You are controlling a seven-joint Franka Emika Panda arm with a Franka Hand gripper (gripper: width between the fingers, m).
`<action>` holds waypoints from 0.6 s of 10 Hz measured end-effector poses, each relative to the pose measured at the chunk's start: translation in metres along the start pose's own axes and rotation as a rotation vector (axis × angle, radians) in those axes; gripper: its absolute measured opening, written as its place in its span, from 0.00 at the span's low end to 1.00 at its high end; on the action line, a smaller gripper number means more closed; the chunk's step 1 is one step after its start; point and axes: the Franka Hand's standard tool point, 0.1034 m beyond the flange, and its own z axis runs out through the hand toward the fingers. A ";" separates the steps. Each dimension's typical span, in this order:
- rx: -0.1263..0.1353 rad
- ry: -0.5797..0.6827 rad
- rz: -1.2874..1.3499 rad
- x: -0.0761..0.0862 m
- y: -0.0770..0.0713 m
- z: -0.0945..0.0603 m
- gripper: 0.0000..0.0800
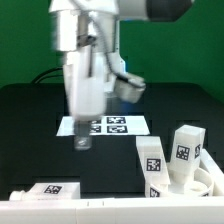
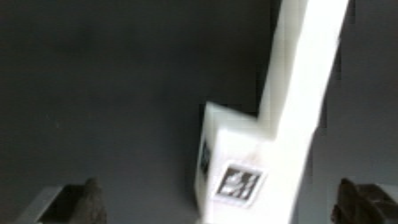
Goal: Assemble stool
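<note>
Early pick-up step, I judge: the gripper (image 1: 82, 141) hangs empty, fingers (image 2: 71, 203) spread wide over a tagged leg (image 2: 233, 160), other legs (image 1: 183, 150) standing in the seat at the exterior view's right; next, descend and close on it

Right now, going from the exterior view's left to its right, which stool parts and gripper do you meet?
white chunky plastic leg lying flat → white two-finger gripper → upright white tagged plastic leg → second upright white tagged leg. The flat white marker board is omitted: it overlaps.
</note>
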 end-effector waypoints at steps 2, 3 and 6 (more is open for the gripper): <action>-0.012 -0.012 0.069 0.013 0.013 0.016 0.81; -0.023 0.000 0.070 0.011 0.019 0.027 0.81; -0.046 0.014 0.062 0.003 0.023 0.045 0.81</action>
